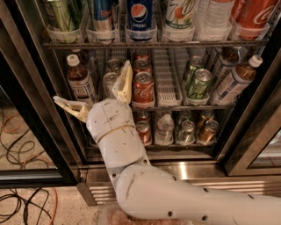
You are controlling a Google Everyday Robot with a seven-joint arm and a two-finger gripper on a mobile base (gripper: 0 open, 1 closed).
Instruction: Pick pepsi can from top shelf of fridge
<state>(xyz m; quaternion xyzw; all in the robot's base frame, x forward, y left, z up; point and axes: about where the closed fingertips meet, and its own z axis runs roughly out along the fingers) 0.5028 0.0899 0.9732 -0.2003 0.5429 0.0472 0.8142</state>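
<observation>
The pepsi can (141,18) is dark blue with the red-white-blue globe and stands in a lane of the top shelf (153,43) of the fridge (184,169), between a Red Bull can (102,15) and a 7UP can (179,13). My gripper (94,90) is open, its two cream fingers (124,83) spread wide. It is in front of the middle shelf, below and to the left of the pepsi can, and holds nothing. The white arm (175,197) comes in from the lower right.
A red Coca-Cola can (143,89) stands just right of my gripper on the middle shelf. A brown bottle (79,79) is to its left, green cans (198,83) and bottles (237,81) to the right. Small cans fill the lower shelf (175,129). Cables (22,202) lie on the floor at left.
</observation>
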